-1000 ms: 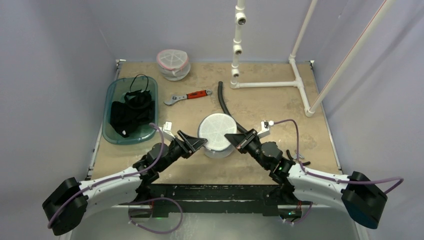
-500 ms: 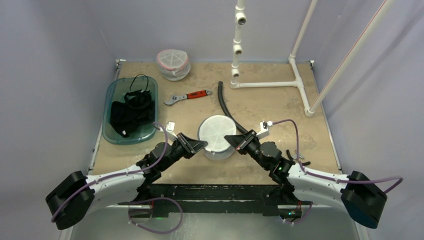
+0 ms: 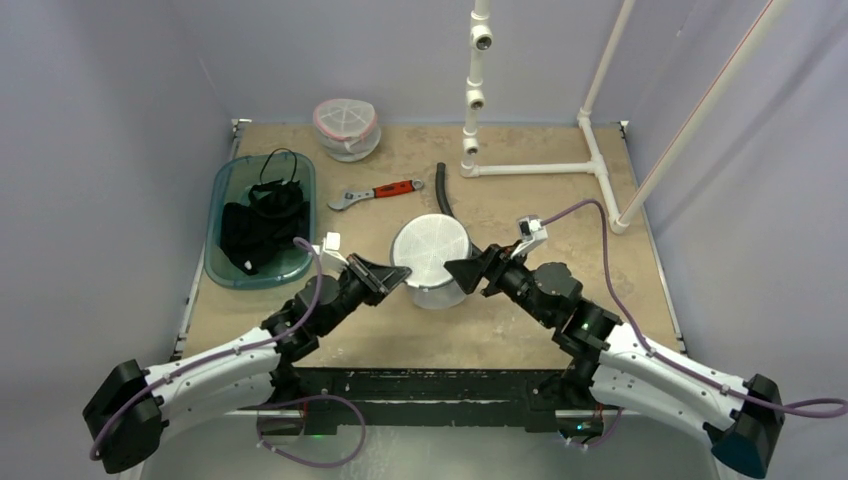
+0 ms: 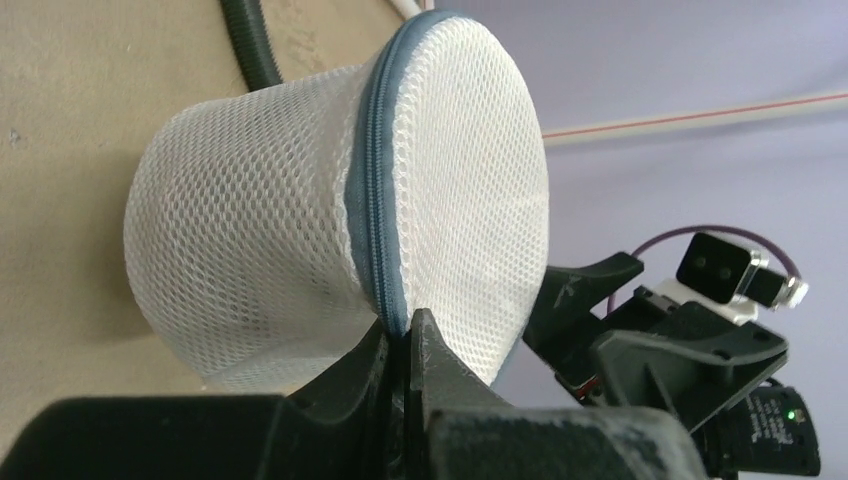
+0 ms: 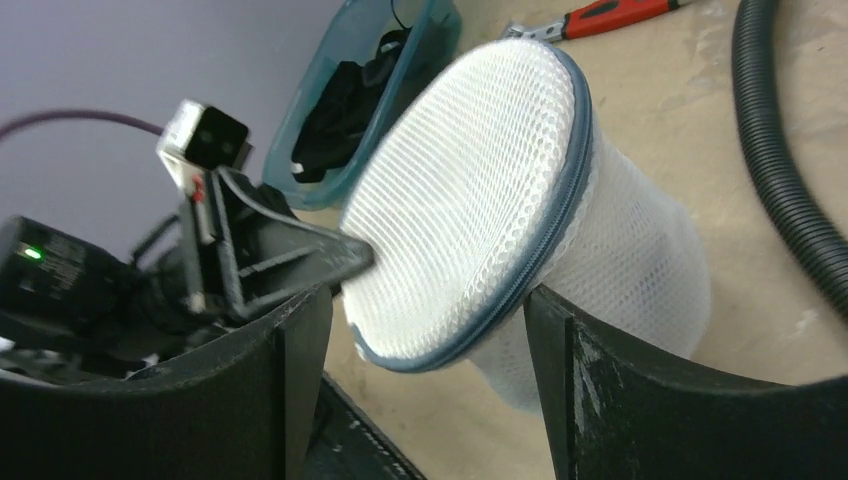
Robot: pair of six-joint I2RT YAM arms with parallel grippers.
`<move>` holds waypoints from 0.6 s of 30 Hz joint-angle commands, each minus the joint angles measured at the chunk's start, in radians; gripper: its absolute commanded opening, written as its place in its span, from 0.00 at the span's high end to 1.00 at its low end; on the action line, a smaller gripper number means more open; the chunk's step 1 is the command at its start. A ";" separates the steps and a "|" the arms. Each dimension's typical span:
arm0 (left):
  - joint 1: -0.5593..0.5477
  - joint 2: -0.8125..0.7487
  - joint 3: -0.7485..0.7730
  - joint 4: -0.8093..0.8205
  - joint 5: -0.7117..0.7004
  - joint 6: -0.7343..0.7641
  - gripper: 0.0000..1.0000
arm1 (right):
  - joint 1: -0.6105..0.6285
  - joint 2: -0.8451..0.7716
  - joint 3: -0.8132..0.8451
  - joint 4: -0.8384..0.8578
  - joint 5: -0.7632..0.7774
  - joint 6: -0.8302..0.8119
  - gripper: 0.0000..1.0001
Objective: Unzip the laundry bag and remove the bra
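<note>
The laundry bag [image 3: 432,262] is a white mesh cylinder with a blue-grey zipper [image 4: 368,200] running round its lid. It stands tilted at the table's middle. My left gripper [image 3: 403,277] is shut on the zipper seam at the bag's left rim, seen up close in the left wrist view [image 4: 408,335]. My right gripper [image 3: 455,270] stands open at the bag's right side. In the right wrist view its fingers [image 5: 560,350] straddle the bag's lower rim [image 5: 470,330] without pinching it. The bra is hidden from view.
A teal tub [image 3: 235,180] with dark garments sits at the left. A second mesh bag [image 3: 347,128] stands at the back. A red-handled wrench [image 3: 378,193], a black hose [image 3: 447,205] and a white pipe frame [image 3: 530,168] lie behind the bag.
My left gripper has closed on the bag's zipper rim. My right gripper has opened and let go of the bag, and its arm has risen. The bag has tipped slightly.
</note>
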 commanded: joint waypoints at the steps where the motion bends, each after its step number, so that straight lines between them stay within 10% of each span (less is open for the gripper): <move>1: 0.000 -0.022 0.123 -0.152 -0.137 -0.036 1.00 | 0.000 -0.019 0.025 -0.072 0.009 -0.211 0.28; 13: 0.003 -0.015 0.291 -0.343 -0.247 -0.002 1.00 | 0.000 -0.024 0.046 -0.091 -0.105 -0.316 0.10; 18: 0.004 -0.035 0.297 -0.364 -0.277 -0.035 1.00 | 0.002 -0.033 -0.002 0.026 -0.256 -0.293 0.31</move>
